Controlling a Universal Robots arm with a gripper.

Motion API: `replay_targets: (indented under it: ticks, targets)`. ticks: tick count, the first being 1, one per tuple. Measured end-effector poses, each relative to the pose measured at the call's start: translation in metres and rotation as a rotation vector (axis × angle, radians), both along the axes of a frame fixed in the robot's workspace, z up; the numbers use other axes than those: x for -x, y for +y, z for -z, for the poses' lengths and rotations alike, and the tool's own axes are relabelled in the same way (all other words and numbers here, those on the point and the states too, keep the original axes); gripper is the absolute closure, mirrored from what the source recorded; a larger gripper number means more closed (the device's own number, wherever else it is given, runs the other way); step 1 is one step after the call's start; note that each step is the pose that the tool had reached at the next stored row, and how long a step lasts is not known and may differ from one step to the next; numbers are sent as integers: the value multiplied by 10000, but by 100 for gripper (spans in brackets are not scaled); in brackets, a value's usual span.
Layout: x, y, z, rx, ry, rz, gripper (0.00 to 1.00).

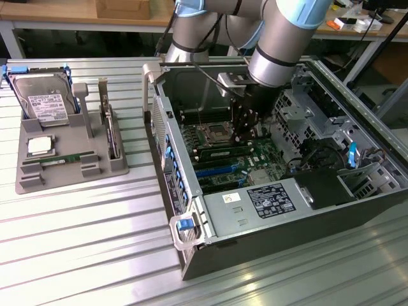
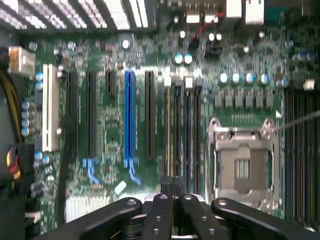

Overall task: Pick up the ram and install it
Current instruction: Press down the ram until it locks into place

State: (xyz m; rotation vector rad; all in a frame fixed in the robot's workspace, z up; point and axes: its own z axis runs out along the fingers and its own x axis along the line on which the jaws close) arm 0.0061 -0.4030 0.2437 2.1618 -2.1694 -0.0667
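Gripper [image 1: 242,131] is down inside the open PC case [image 1: 255,223], over the mobo [image 2: 115,125] between the empty CPU socket [image 2: 242,167] and the memory slots [image 2: 182,130]. Fingers pinched together; nothing's between them. A ram stick [image 1: 220,153] sits along a slot just beside the tips, prob there for seating. Another green stick [image 1: 60,160] lies at the front edge of the grey parts tray [image 1: 32,185], next to the CPU chip [image 1: 39,145] and in front of the HDD [image 1: 43,102].
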Motion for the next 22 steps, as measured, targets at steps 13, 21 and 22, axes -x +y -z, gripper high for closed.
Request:
replay_targets:
  ticks: [13,21,22]
  targets:
    - [723,0,123,-11,-1,-1,89]
    - [423,-1,-30,-242,22,0,89]
    - [277,-2,-30,-352,53,1,89]
